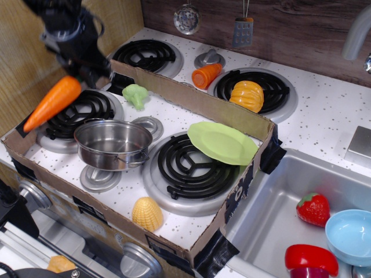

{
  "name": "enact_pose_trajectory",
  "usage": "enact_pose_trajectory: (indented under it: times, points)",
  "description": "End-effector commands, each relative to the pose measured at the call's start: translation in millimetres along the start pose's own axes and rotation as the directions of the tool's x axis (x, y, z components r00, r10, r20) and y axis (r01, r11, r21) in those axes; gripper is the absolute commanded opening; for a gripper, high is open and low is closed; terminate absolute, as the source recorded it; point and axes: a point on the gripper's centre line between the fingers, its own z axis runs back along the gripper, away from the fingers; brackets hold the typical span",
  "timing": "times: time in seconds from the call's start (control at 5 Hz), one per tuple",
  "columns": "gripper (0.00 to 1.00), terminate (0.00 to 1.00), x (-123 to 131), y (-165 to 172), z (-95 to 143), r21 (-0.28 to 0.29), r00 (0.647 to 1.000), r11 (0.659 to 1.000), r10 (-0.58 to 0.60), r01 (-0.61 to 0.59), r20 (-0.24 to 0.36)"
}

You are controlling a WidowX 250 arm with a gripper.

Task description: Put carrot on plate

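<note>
Hanging from fingers (81,74), carrot (53,102) slants, tip pointing down-left.

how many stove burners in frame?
4. The back-left black coil burner and back-right burner, under the ribbed orange pumpkin, lie behind the cardboard wall. The front-left burner and front-right burner sit inside it. None look hidden.

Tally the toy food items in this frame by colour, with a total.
Orange: 3 — long carrot, held up by the gripper; carrot piece; pumpkin
Green: 1 — broccoli
Yellow: 2 — corn; a yellow-orange piece at the bottom-left edge
Red: 2 — strawberry; a red piece at the bottom edge, kind unclear
Total: at least 8
</note>
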Motion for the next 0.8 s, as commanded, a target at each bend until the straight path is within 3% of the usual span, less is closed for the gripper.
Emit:
enact_pose_trajectory:
  times: [0.0, 0.2, 0.6]
  points:
    - [0.00, 0.00, 52, -22, 54, 0.000, 0.998, 1.000, 0.025, -0.025, 0.056]
    - [0.00, 0.00, 65, -60, 60, -0.074, 0.996, 0.996, 0.063, -0.058, 0.062]
    - [0.00, 0.00, 75, -115, 69, -0.181, 0.994, 0.978, 0.106, -0.108, -0.021]
